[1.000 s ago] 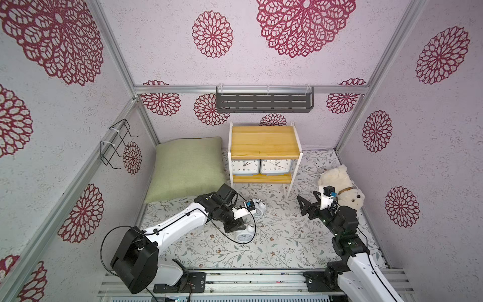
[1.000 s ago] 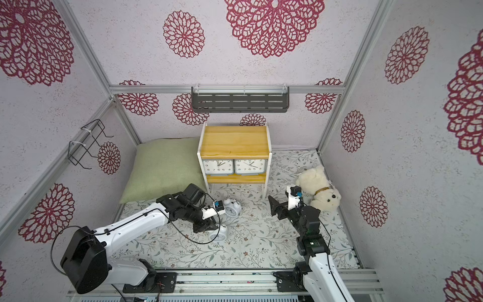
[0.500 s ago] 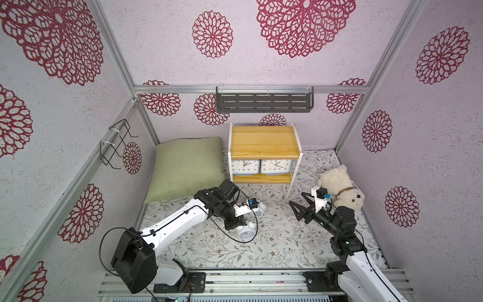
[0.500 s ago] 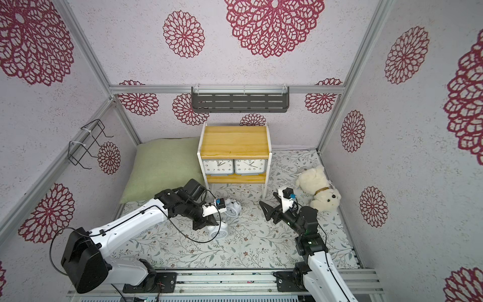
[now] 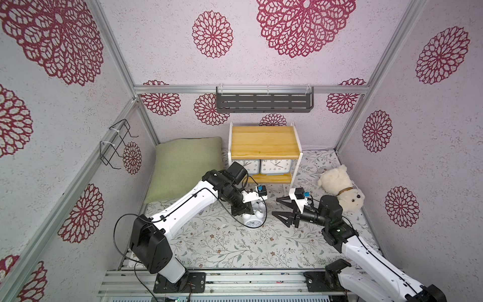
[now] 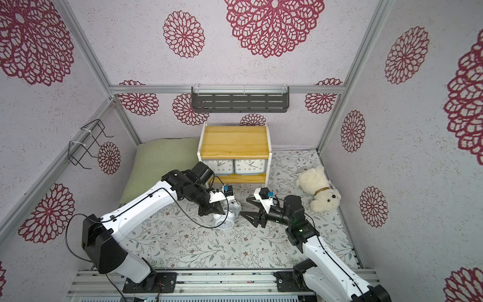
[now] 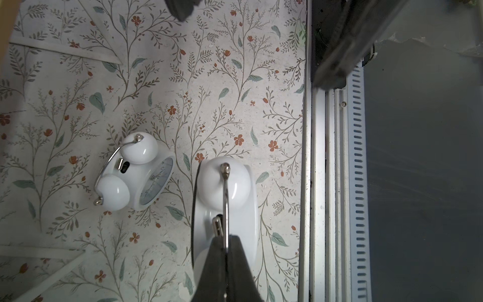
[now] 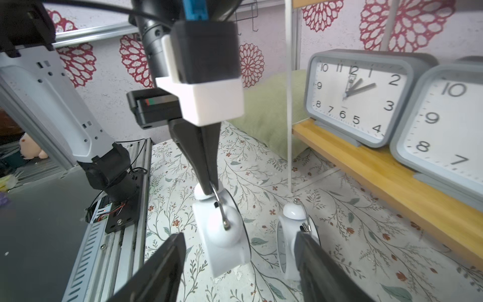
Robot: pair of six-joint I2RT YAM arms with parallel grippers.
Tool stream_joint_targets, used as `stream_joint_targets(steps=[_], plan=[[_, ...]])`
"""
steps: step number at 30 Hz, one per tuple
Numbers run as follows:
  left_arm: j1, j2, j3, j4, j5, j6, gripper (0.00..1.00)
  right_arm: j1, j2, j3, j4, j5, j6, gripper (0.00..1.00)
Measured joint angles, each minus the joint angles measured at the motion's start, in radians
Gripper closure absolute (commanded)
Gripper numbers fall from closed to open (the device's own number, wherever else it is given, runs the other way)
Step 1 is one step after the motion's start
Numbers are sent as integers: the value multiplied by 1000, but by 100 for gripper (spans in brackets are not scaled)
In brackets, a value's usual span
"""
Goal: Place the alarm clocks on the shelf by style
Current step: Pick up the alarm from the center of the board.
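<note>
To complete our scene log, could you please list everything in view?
rectangular clocks: 2, light grey, shelf's lower board
twin-bell clocks: 2, white, one on mat before shelf, one held above mat
shelf: 1, yellow wood, white frame, back wall
pillow: 1, green, beside shelf
plush toy: 1, cream, near right arm
wall rack: 1, dark grey, above shelf
wire basket: 1, black, side wall
mat: 1, floral, floor
left gripper: 1, black, shut on a twin-bell clock's handle
right gripper: 1, black, open, facing clocks

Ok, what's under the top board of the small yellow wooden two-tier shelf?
Two rectangular light-grey alarm clocks stand side by side on the lower board. The left arm covers one clock's corner, and the top board hides whatever is behind them.
</note>
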Motion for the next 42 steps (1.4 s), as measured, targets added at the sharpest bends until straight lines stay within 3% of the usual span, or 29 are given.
stream_joint_targets(steps=[24,33,42], plan=[[-28,18,107,-64,8,36,100,151,207,119,-22,2,-81,56],[-29,19,109,-84,6,35,100,159,218,131,-5,6,-85,73],[-29,22,111,-87,3,35,99,163,219,132,0,20,-91,75]])
